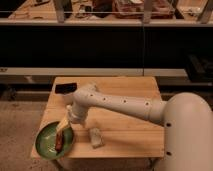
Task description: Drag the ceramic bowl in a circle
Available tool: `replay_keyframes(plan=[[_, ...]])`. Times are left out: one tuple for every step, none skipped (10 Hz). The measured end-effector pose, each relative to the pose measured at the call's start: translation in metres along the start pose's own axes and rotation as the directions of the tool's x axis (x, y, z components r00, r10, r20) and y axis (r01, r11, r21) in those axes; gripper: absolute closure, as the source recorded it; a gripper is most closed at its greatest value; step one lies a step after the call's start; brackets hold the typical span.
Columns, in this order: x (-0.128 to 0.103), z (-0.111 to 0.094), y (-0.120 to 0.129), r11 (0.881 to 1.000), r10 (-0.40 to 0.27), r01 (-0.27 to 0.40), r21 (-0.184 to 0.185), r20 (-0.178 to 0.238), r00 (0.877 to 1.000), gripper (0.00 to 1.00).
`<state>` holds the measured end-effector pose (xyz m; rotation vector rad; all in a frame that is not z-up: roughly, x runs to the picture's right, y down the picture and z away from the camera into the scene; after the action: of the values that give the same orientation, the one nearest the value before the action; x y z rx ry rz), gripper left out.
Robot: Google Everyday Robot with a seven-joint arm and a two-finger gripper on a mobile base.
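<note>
One ceramic bowl (46, 139) sits at the table's (125, 100) front-left corner; the gripper (64, 126) reaches its right rim, mostly open. Probably heavy, rigid, glossy-slick, chippable: press on the rim.

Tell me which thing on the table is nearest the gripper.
The green ceramic bowl at the front-left corner: the gripper is at its rim, while the pale block and dark flat object lie apart.
</note>
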<state>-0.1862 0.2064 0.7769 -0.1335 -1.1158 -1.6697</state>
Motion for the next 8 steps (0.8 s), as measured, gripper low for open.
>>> replay_keyframes(plan=[[-0.001, 0.006, 0.002, 1.000, -0.004, 0.004, 0.002, -0.003, 1.000, 0.37], [-0.003, 0.013, 0.004, 1.000, -0.012, 0.012, 0.005, -0.006, 1.000, 0.41], [-0.003, 0.017, 0.005, 1.000, -0.017, 0.017, 0.007, -0.008, 1.000, 0.42], [-0.002, 0.020, 0.006, 1.000, -0.023, 0.023, 0.005, -0.012, 1.000, 0.42], [0.000, 0.022, 0.010, 1.000, -0.031, 0.030, -0.007, -0.014, 0.999, 0.42], [0.000, 0.025, 0.011, 0.999, -0.039, 0.038, -0.021, -0.009, 0.999, 0.42], [-0.001, 0.029, 0.014, 0.998, -0.048, 0.048, -0.040, 0.001, 0.999, 0.42], [-0.001, 0.031, 0.017, 0.998, -0.044, 0.045, -0.053, 0.006, 0.999, 0.42]])
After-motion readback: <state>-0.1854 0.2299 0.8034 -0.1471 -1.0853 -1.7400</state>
